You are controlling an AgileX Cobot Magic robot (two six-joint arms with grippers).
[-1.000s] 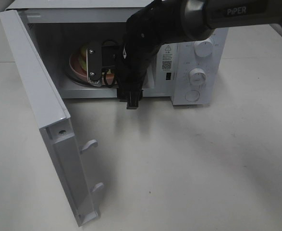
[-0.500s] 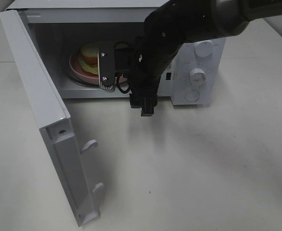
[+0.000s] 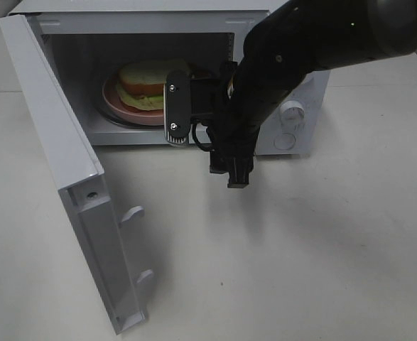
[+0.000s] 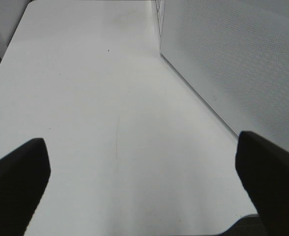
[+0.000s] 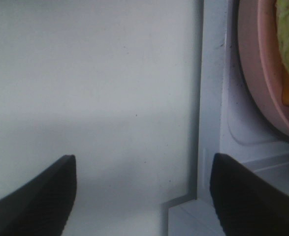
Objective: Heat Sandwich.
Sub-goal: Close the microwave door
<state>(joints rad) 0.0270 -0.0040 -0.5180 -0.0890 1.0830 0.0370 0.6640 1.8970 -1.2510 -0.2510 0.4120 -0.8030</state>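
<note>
Sandwich (image 3: 145,84), two thick white bread slices w/ tan crust and green + red filling, sits on round pink plate (image 3: 114,106) inside boxy white microwave (image 3: 137,6), left-centre of cavity. Hinged white microwave door (image 3: 59,163) stands wide open on left side, swung toward cam. Right gripper (image 5: 143,194) is at cavity mouth, just in front of plate, touching neither plate nor sandwich; jaws spread, nothing btwn them. Black right arm (image 3: 300,50) crosses over control panel; white round knob (image 3: 291,110) partly visible beside it. Left gripper (image 4: 144,187) is low over white tabletop (image 4: 85,98), near microwave's perforated white wall (image 4: 233,64); jaws wide apart, empty.
</note>
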